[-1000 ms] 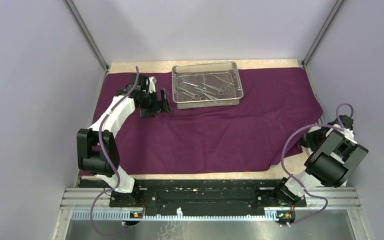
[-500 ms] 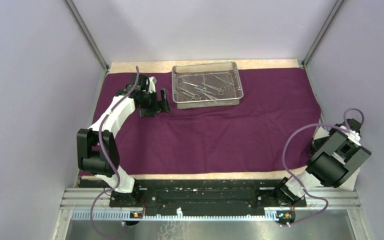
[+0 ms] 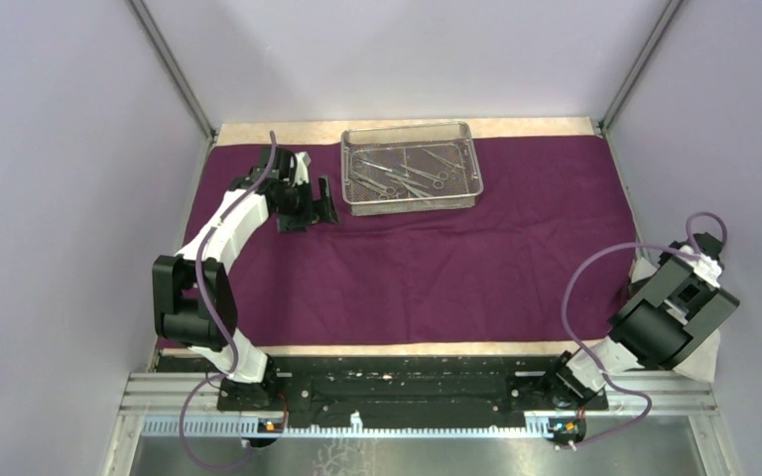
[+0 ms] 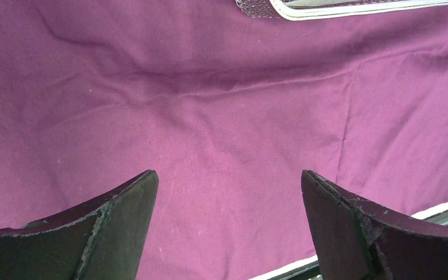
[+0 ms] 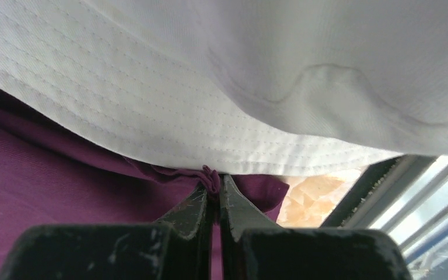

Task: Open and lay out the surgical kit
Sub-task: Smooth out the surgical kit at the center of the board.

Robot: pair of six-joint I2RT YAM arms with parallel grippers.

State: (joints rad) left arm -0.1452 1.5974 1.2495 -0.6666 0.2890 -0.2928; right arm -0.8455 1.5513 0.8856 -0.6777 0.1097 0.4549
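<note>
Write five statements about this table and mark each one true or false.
1. The wire-mesh tray sits on the purple cloth. True.
2. The left gripper is clamped on the tray's rim. False: it is open over the cloth beside the tray, holding nothing.
3. The right gripper is shut on a pinch of purple cloth. True.
4. The instruments lie spread on the cloth. False: they are all in the tray.
5. The white cloth covers the tray. False: it is at the right edge, by the right gripper.

Tan table (image 3: 278, 132) under a spread purple cloth wrap (image 3: 437, 268)
</note>
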